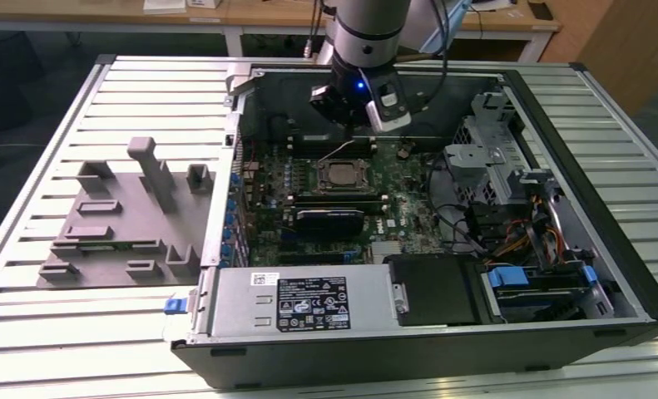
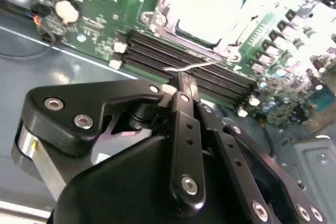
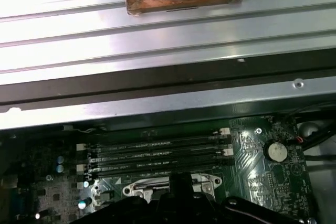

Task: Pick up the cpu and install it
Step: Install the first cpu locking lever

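The cpu (image 1: 340, 175) lies flat in the metal-framed socket (image 1: 341, 160) in the middle of the green motherboard, inside the open computer case. Its silvery top plate (image 2: 210, 9) shows in the second wrist view, with the socket frame around it. My gripper (image 1: 353, 116) hangs above the board, just beyond the socket toward the back wall of the case. Its black fingers (image 2: 184, 108) meet at the tips, shut with nothing between them. A thin wire lever (image 2: 191, 66) of the socket runs just past the fingertips. The first wrist view shows the gripper tip (image 3: 181, 179) over the socket frame.
Black memory slots (image 2: 173, 56) lie between the gripper and the socket. A grey plastic fixture (image 1: 118, 224) with blocks stands on the slatted table at the exterior view's left. The power supply (image 1: 306, 303), the drive cage (image 1: 495, 158) and cable bundles crowd the case.
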### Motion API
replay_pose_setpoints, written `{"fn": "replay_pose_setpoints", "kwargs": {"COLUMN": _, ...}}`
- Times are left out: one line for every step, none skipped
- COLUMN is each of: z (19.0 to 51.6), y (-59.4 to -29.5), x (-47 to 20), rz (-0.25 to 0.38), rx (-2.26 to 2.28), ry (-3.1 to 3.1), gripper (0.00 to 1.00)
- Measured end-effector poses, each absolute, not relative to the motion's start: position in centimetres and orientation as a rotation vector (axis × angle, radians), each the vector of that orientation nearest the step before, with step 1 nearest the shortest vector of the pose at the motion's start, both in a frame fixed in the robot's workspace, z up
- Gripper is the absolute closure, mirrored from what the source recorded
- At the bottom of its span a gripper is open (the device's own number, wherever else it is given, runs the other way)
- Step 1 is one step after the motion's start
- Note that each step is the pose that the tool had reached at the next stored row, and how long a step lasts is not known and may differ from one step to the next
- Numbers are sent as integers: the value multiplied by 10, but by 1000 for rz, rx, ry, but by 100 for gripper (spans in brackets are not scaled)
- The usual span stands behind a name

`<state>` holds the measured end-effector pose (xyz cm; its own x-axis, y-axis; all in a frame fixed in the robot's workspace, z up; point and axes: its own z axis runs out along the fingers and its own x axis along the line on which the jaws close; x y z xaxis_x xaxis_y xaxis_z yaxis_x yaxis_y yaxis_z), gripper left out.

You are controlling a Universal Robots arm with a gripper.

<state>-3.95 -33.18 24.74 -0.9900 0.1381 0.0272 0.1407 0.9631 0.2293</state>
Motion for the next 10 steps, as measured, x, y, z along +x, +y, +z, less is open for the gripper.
{"fn": "replay_pose_setpoints", "kwargs": {"z": 247, "y": -332, "x": -39, "rz": -363, "rx": -221, "ry": -3102, "gripper": 89}}
{"fn": "replay_pose_setpoints", "kwargs": {"z": 247, "y": -332, "x": -39, "rz": -364, "rx": -221, "ry": -3102, "gripper": 89}}
{"fn": "replay_pose_setpoints", "kwargs": {"z": 247, "y": -332, "x": -39, "rz": -364, "rx": -221, "ry": -3102, "gripper": 89}}
{"fn": "replay_pose_setpoints", "kwargs": {"z": 247, "y": -332, "x": -39, "rz": -362, "rx": -222, "ry": -3102, "gripper": 89}}
{"fn": "replay_pose_setpoints", "kwargs": {"z": 246, "y": -332, "x": -39, "rz": -359, "rx": -225, "ry": -3103, "gripper": 89}}
{"fn": "replay_pose_setpoints", "kwargs": {"z": 245, "y": -332, "x": -39, "rz": -356, "rx": -229, "ry": -3105, "gripper": 89}}
{"fn": "replay_pose_setpoints", "kwargs": {"z": 244, "y": -332, "x": -39, "rz": -355, "rx": -233, "ry": -3109, "gripper": 89}}
{"fn": "replay_pose_setpoints", "kwargs": {"z": 243, "y": -332, "x": -39, "rz": -355, "rx": -235, "ry": -3113, "gripper": 89}}
{"fn": "replay_pose_setpoints", "kwargs": {"z": 243, "y": -332, "x": -39, "rz": -354, "rx": -237, "ry": -3119, "gripper": 89}}
{"fn": "replay_pose_setpoints", "kwargs": {"z": 242, "y": -332, "x": -39, "rz": -353, "rx": -238, "ry": -3125, "gripper": 89}}
